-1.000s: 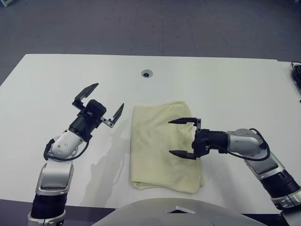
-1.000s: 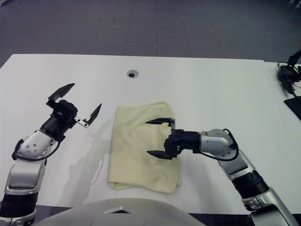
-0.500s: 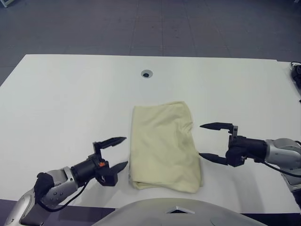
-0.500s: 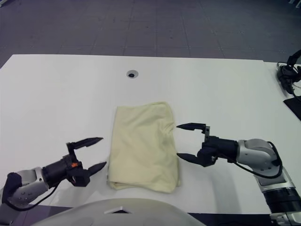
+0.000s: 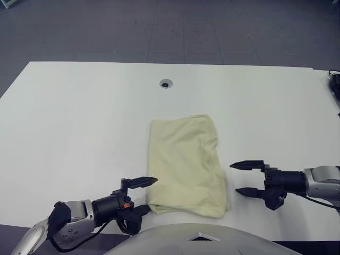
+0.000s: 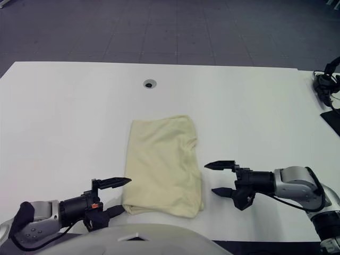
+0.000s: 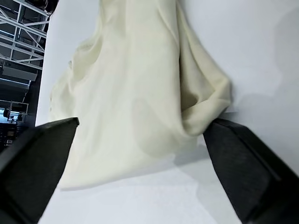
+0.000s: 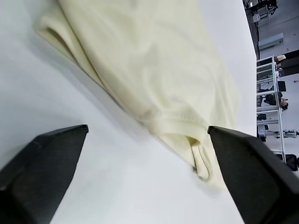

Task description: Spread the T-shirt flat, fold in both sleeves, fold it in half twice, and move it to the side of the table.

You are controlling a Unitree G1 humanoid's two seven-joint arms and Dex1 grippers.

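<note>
Left gripper (image 5: 146, 195) and right gripper (image 5: 235, 178), fingers spread, flank the shirt (image 5: 186, 159) at lower centre; next, pinch its 2 bottom corners through all layers.

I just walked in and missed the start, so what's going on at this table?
A humanoid robot is working on a pale yellow T-shirt, which lies folded into a narrow rectangle near the middle of the white table. The left gripper sits low at the shirt's near left corner. The right gripper is just off its near right corner. Both have their fingers open and hold nothing. The shirt has not yet been moved to the side of the table.
</note>
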